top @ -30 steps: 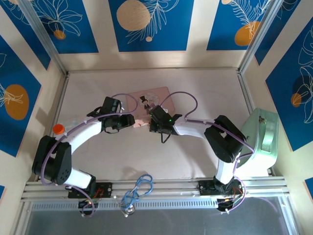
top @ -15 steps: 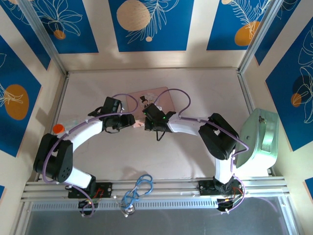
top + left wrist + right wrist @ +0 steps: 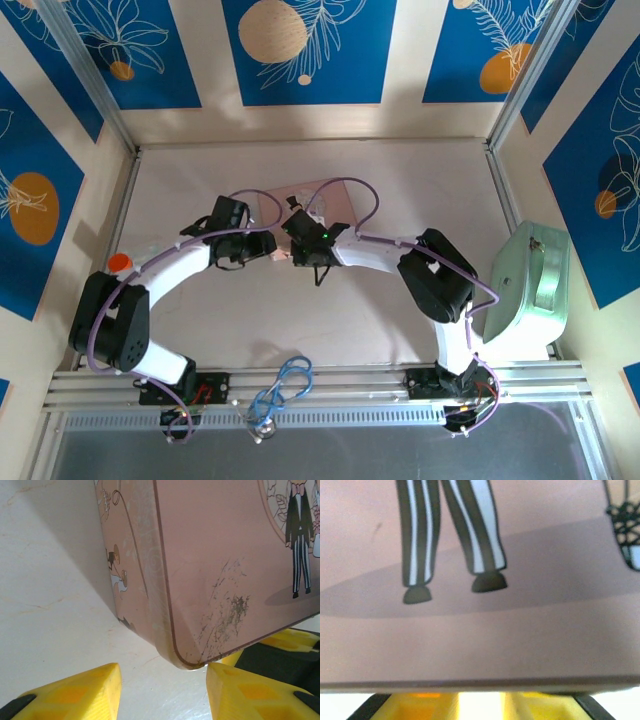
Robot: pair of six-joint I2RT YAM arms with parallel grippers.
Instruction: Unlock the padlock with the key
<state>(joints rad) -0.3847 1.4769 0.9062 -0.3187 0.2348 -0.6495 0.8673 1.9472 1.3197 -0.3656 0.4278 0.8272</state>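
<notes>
Step in hand, as you may judge it: closing in on the lock, with no key yet set to it.

Your left gripper [image 3: 162, 674] has its yellow fingers spread wide, with bare table [image 3: 55, 605] between them. The near corner of the pink tin [image 3: 225, 555] stands just ahead of the tips. Past that corner, off to the right of those fingers, the right gripper [image 3: 480, 706] lies close under the tin's near edge. Its tips point at the lid, and the striped figure [image 3: 450, 535] is just ahead of them. Only a narrow bright slit parts these tips, so you cannot tell whether they are pinched on something.

The padlock is too small or too hidden to place. It probably sits at the tin's near edge, between your two grippers. The key cannot be made out either.

The next move calls for finding the padlock. You would then likely steady its body with the spread left fingers and bring the key squarely in line with the keyhole.
</notes>
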